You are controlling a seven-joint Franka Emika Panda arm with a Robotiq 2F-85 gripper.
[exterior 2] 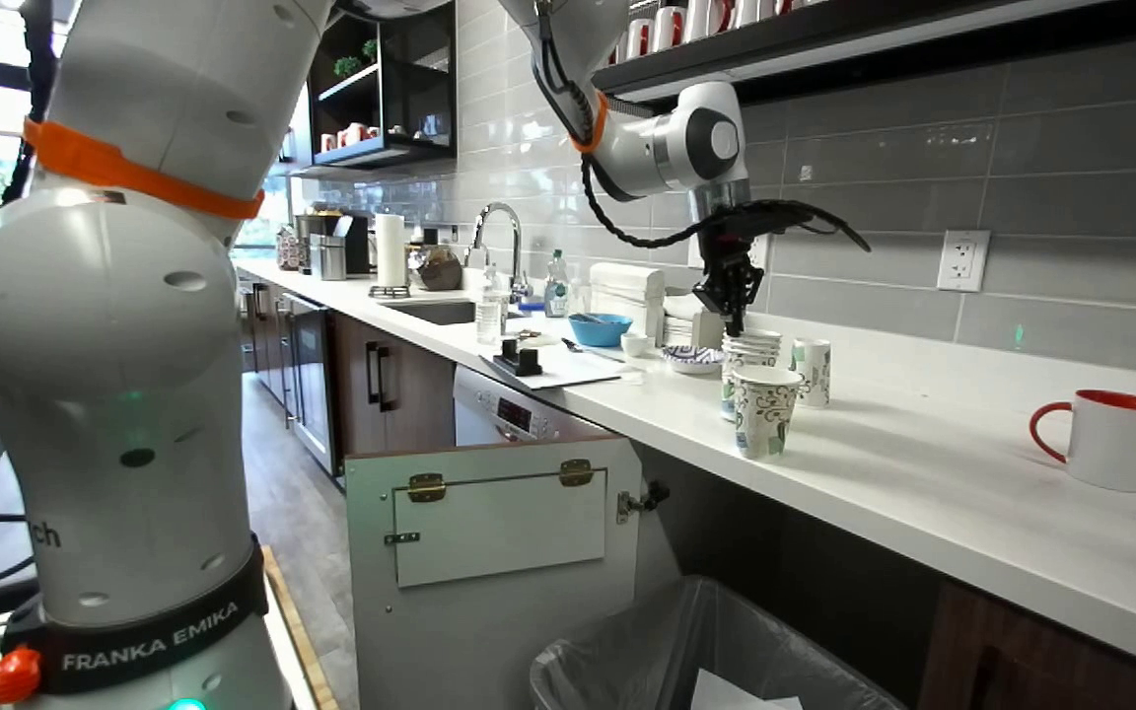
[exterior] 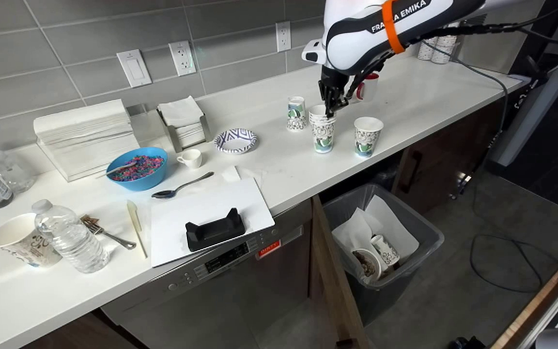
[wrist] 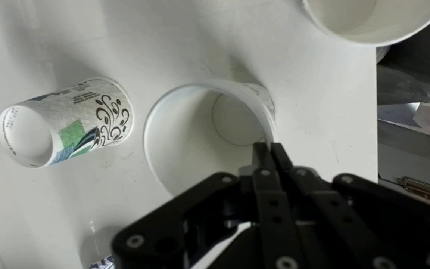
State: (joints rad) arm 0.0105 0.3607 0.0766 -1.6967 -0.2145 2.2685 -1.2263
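Fingers point(wrist: 262, 157) are closed almost together on the rim of the top paper cup point(wrist: 185, 130), its thin wall pinched between them; whether further rims are caught cannot be told. That cup is nested in an upright stack of paper cups point(exterior: 323, 133) near the front edge of the table point(exterior: 286, 172). An upright paper cup point(exterior: 367, 138) is placed beside it, closer to that edge, and an upturned paper cup point(exterior: 297, 116) toward the back edge, where a patterned paper bowl point(exterior: 235, 142) is also set.
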